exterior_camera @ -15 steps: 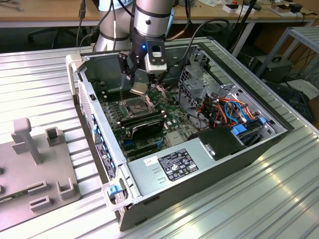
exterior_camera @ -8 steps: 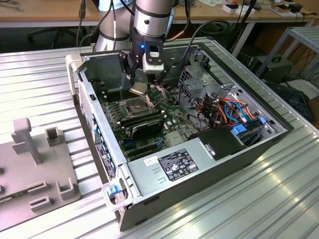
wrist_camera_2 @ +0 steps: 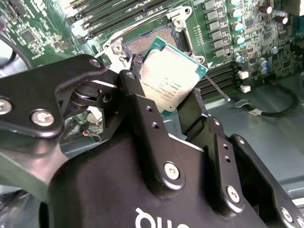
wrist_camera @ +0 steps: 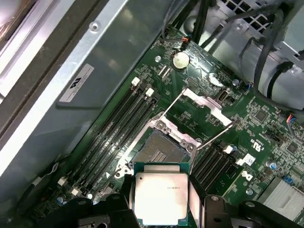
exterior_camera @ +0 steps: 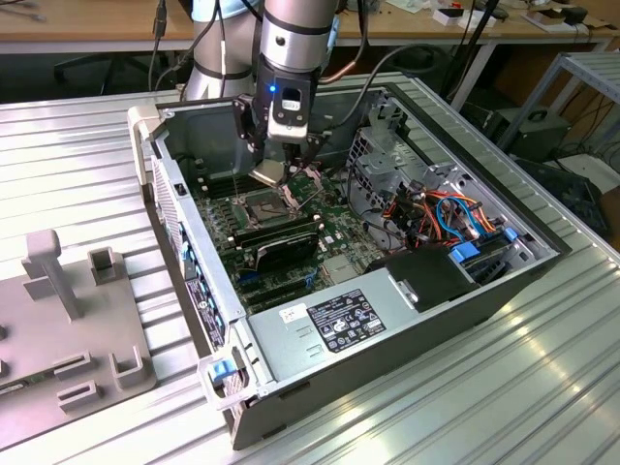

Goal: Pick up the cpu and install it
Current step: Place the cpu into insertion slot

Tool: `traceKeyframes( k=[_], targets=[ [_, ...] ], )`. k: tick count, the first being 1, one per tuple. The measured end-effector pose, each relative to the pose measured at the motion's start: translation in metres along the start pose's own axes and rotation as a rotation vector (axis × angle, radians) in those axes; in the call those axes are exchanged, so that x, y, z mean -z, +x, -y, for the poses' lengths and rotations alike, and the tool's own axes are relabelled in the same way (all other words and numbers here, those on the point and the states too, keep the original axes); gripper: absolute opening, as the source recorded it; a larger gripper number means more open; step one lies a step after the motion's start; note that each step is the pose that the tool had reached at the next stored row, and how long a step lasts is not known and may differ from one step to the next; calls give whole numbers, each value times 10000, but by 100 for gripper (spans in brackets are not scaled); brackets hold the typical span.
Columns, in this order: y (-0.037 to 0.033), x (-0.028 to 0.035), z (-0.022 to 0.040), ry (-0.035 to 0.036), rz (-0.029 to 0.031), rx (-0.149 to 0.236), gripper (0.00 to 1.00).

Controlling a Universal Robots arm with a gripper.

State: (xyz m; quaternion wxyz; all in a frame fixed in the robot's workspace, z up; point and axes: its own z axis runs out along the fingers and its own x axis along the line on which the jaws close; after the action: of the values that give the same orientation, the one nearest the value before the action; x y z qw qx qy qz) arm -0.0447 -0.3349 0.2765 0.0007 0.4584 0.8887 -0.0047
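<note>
Tool (wrist_camera_2: 165, 100) clamped on the cpu (wrist_camera_2: 173, 71), held seemingly just above the open socket (wrist_camera: 159, 149)

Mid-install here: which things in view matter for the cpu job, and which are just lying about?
Job in hand:
- cpu, held in the gripper
- socket, open, with its hinged frame raised

Lying about:
- memory slots
- coin cell
- power supply
- cables
- grey fixture

One cpu (wrist_camera: 160, 197), one gripper (exterior_camera: 272, 172), one socket (wrist_camera: 159, 149), one coin cell (wrist_camera: 179, 60) — and one computer case (exterior_camera: 407, 354).
</note>
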Motion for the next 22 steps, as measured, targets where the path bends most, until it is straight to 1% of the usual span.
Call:
traceKeyframes(
  k=[5,6,8,10,12,22],
  targets=[
    [0,-4,0,5,-8,-931,55],
    [0,-5,0,7,-10,-1221,55],
    [0,-6,0,9,-12,-1517,55],
    [0,-7,0,11,-15,-1920,55],
    [0,-7,0,12,-16,-1997,55],
    [0,-7,0,11,-16,-2010,55]
  ],
)
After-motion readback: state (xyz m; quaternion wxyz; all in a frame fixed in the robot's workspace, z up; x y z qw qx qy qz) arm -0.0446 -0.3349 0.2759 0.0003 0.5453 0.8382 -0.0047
